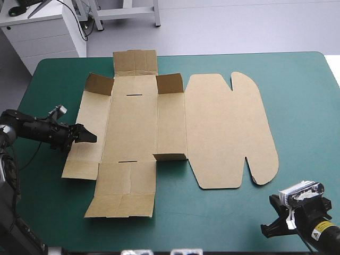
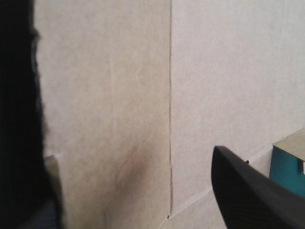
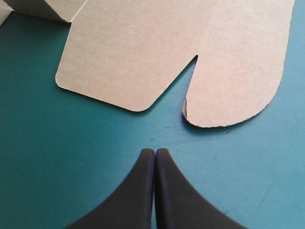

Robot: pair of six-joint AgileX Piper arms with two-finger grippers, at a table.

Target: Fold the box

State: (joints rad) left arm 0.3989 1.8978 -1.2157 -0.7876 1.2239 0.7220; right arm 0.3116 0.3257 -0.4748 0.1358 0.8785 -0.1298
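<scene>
Likely light, stiff board, hinging at creases. Left gripper (image 1: 87, 136) spread wide over the box (image 1: 143, 127), 9 o'clock panel; I'd grip that outer edge. Right gripper (image 3: 155, 151) pinched closed, 5 o'clock.

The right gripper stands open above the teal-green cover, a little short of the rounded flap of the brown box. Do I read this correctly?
Not quite. The right gripper is shut, not open: in the right wrist view its black fingers meet in one pointed arch. The rest holds: it is above the bare teal-green cover, a little short of the rounded flap of the brown box.
</scene>
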